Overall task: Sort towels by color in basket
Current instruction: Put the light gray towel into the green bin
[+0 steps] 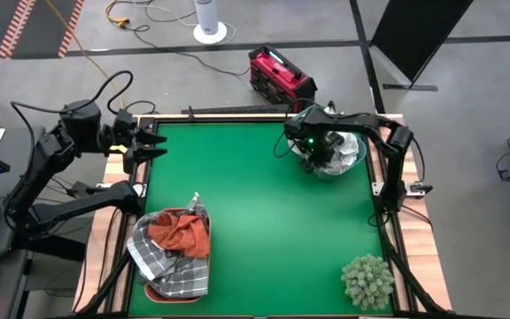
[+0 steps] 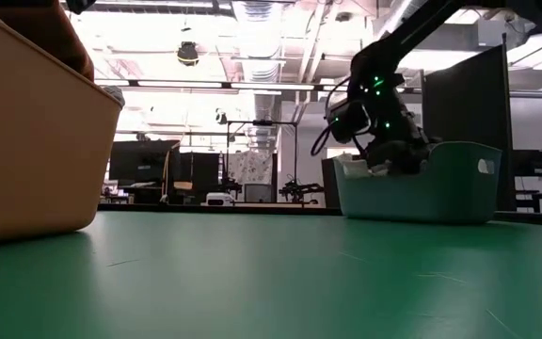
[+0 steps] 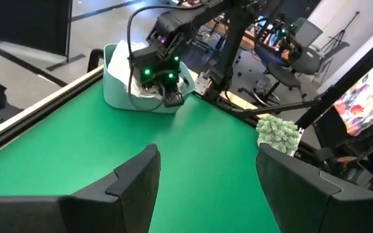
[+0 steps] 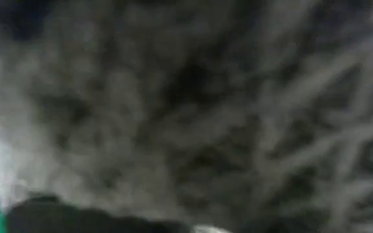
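White cloth (image 4: 225,110) is being pressed by the right gripper (image 1: 319,158) inside the teal basket (image 2: 459,184); its grip cannot be told.

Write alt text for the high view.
Overhead, the right arm's tool reaches into a pale green basket at the green table's far right. The left arm's tool waits open at the far left; a tan basket holds rust-orange and grey checked towels.
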Robot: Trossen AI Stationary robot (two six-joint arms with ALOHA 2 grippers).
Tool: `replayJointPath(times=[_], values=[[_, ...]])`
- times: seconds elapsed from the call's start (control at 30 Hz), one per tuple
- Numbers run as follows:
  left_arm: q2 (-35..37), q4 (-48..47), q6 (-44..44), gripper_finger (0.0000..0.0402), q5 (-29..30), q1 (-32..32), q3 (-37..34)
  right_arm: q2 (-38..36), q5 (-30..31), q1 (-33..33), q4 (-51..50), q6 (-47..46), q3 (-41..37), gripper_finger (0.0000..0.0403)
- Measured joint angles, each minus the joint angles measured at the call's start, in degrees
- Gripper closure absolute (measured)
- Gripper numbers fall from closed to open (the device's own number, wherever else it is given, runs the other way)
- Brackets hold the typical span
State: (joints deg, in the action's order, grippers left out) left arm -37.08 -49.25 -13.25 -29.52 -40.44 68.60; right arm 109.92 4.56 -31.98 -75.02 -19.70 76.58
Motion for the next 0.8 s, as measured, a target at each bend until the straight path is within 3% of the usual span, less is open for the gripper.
replayJointPath(times=[0.2, 0.4, 0.6, 0.8], values=[[0.15, -0.68, 0.09, 0.0159, 0.0, 0.0, 0.0, -4.18, -0.41, 0.01, -3.03, 0.11, 0.55, 0.0221], [0.14, -0.66, 2.4, 0.0159, 0.0, 0.0, 0.0, -12.32, -0.34, -0.09, -13.02, -2.36, 8.39, 0.0149], [0.13, -0.65, 2.95, 0.0159, 0.0, 0.01, 0.0, -19.94, 0.74, -3.29, -14.49, -7.95, 15.96, 0.0131], [0.13, -0.64, 2.95, 0.0159, 0.0, 0.0, 0.0, -22.39, 10.46, -11.75, -13.39, -11.81, 17.05, 0.013]])
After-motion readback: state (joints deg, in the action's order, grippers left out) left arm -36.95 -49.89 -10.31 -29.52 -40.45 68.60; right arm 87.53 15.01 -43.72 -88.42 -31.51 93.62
